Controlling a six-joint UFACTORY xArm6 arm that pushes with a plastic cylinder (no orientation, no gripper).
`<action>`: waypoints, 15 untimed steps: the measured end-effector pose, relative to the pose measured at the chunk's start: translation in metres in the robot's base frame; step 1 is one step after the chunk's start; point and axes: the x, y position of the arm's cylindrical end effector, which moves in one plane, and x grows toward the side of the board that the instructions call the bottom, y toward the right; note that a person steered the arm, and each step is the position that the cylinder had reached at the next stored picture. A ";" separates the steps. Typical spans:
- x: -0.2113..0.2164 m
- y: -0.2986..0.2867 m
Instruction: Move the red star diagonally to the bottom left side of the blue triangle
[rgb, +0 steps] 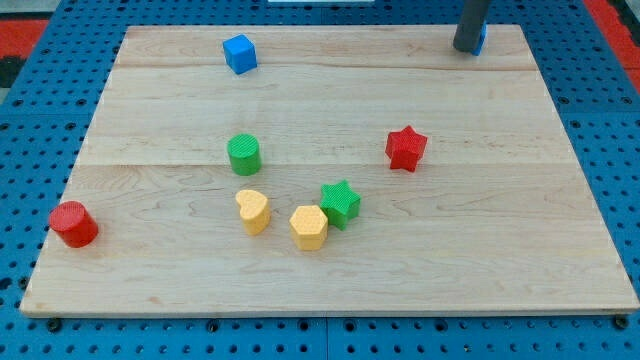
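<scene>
Red star (406, 148) mid-board toward the view's right, my tip (466, 48) (no gripper) at the view's top right, beside a blue block (482, 40).

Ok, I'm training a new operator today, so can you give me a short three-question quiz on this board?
1. True or false: the red star touches the green star.
2. Which block lies nearest the view's left edge? A) red cylinder B) yellow heart C) blue cube
3. Fill in: my tip stands at the view's top ____.
Key: 1 false; 2 A; 3 right.
</scene>
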 end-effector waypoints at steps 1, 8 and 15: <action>0.001 0.000; 0.236 -0.042; 0.123 -0.105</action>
